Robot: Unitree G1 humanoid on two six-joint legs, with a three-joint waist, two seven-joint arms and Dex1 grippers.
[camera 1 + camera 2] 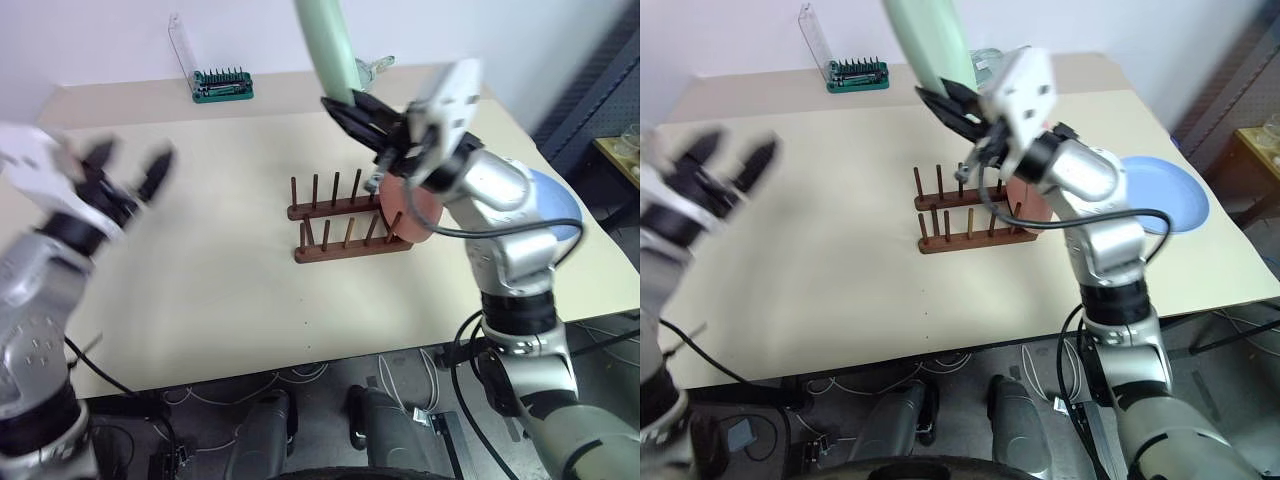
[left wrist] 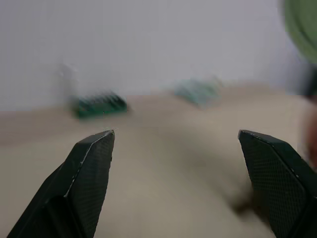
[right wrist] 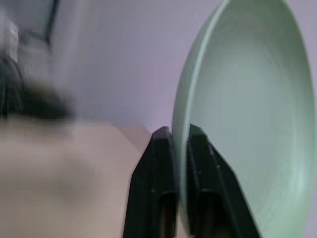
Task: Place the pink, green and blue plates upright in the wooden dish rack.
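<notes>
Green plate (image 1: 325,45) pinched by its rim in my right gripper (image 1: 350,112), raised above the rack (image 1: 345,228); left gripper (image 1: 130,170) spread empty; I'd lower it edge-first between pegs beside the pink plate (image 1: 412,212).

Plate (image 1: 410,212) stands in rack (image 1: 345,230), right end; another plate (image 1: 1168,195) lies right.

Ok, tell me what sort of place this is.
Probably a lab or workshop, not a kitchen: a plain beige table against a bare wall, a screwdriver-bit holder at its far edge, and cables trailing on the floor underneath.
</notes>
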